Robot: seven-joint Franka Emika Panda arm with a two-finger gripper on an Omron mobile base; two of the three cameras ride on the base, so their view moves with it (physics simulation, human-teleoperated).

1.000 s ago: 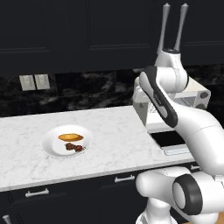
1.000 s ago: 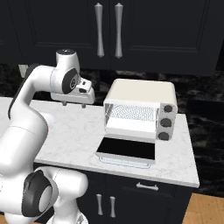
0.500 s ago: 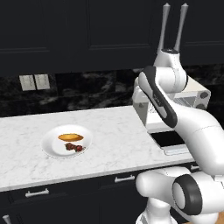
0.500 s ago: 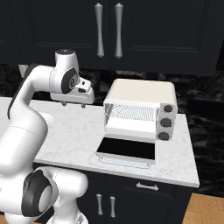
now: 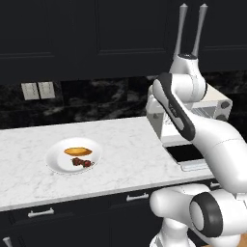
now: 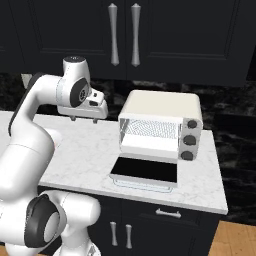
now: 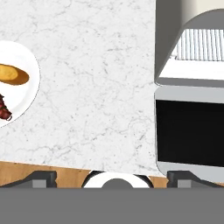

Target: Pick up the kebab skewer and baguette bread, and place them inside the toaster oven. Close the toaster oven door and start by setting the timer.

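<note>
Glossy white arm (image 5: 212,144) all over, chunky rounded links with smooth plastic-looking shells. Dark charcoal bands at the joints, including a big round black-grey disc near the bottom (image 6: 42,227) and another on the shoulder-ish link (image 6: 75,92). Long black stripe curving along one upper link (image 5: 176,108). Small boxy white hand (image 6: 87,110) with little dark bits underneath. Grey cap on top of the highest joint (image 6: 75,59). No visible cables, screws or lettering at this resolution.

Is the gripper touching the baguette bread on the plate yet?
Apart. In the hand view the baguette bread lies on the white plate at the far left, bare marble counter lying between it and the finger tips.
</note>
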